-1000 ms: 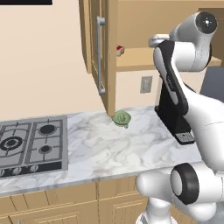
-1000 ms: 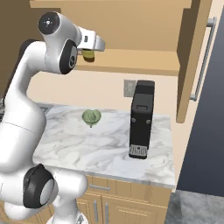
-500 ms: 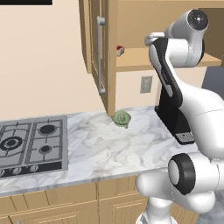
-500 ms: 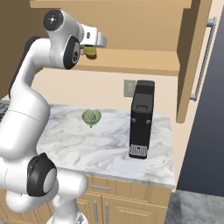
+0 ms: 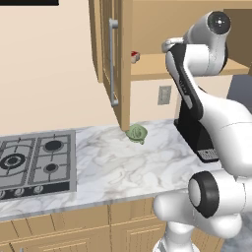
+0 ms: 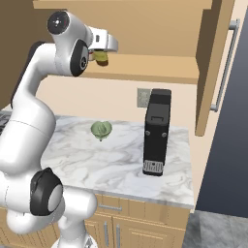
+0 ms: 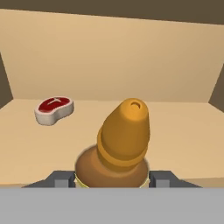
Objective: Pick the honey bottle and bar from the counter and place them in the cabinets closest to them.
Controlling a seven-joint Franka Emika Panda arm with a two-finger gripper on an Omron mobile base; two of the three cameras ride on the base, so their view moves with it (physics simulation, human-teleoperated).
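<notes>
My gripper (image 7: 113, 178) is shut on the honey bottle (image 7: 124, 142), an amber bottle whose neck points into the open cabinet. In the right base view the gripper (image 6: 103, 53) holds the honey bottle (image 6: 101, 57) level with the front edge of the cabinet shelf (image 6: 150, 73), high above the counter (image 6: 114, 162). A steak (image 7: 54, 110), red and white, lies on the shelf ahead and to the left of the bottle. It also shows at the shelf's left end, the steak (image 5: 134, 56) sitting just right of the open door with its silver handle (image 5: 113, 61).
A green round lump (image 5: 137, 133) (image 6: 101, 129) lies on the marble counter (image 5: 123, 167) below the cabinet. A tall black coffee machine (image 5: 194, 130) (image 6: 157, 131) stands to its right. A gas hob (image 5: 34, 160) lies at the left. A second open cabinet door (image 6: 218, 63) hangs at the right.
The arm has carried the honey bottle slightly up and closer to the cabinet shelf. The grip on the bottle is unchanged.
</notes>
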